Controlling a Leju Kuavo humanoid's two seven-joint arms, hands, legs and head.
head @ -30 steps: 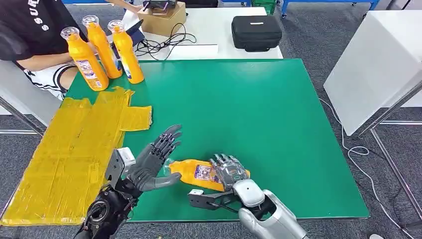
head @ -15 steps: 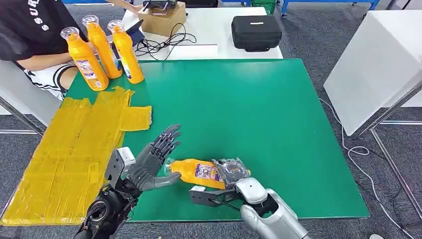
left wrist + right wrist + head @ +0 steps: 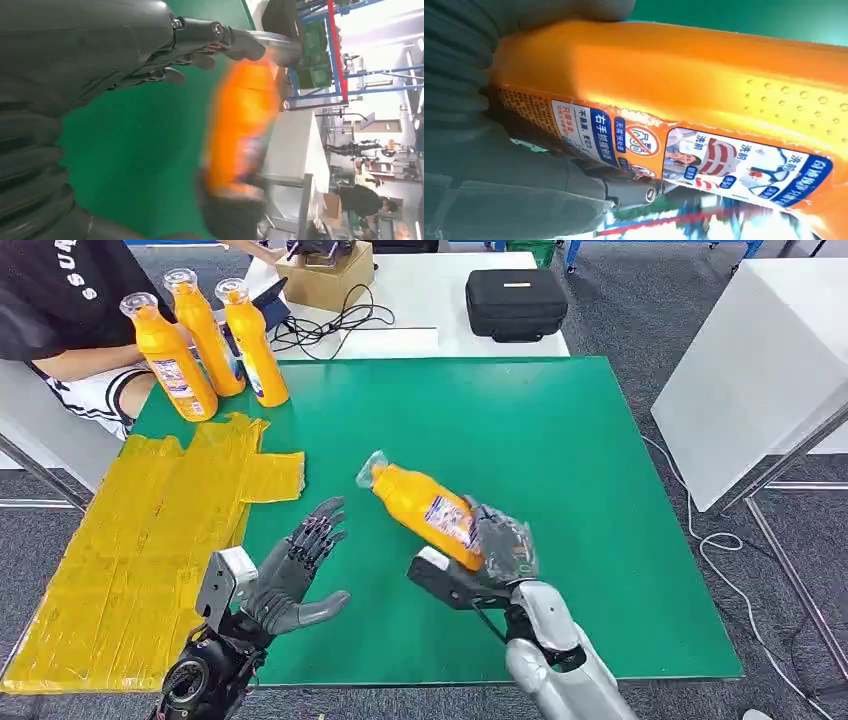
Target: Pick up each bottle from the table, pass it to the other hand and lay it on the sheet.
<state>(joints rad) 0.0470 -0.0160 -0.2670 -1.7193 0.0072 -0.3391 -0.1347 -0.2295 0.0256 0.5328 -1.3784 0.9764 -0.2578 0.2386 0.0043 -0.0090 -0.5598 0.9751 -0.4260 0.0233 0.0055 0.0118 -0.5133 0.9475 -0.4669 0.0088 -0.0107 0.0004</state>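
My right hand (image 3: pixel 500 545) grips an orange bottle (image 3: pixel 425 508) by its base and holds it tilted above the green table (image 3: pixel 560 440), clear cap pointing up and to the left. In the right wrist view the orange bottle (image 3: pixel 704 90) lies close against the palm, label showing. My left hand (image 3: pixel 290 575) is open, fingers spread, raised over the table's near left, apart from the bottle. The left wrist view shows the bottle (image 3: pixel 240 125) blurred beyond the fingers (image 3: pixel 200 40). Three more orange bottles (image 3: pixel 210 335) stand upright at the far left corner. The yellow sheet (image 3: pixel 140 530) lies along the left side.
A person (image 3: pixel 70 310) in a black shirt sits at the far left, close to the standing bottles. Behind the green table, a white table carries a black case (image 3: pixel 515 302), a cardboard box (image 3: pixel 325 275) and cables. A white panel (image 3: pixel 750 370) stands to the right.
My right hand has closed on the bottle and lifted it off the table, tilting it cap-up and carrying it farther out. My left hand has drawn back slightly toward me, still open.
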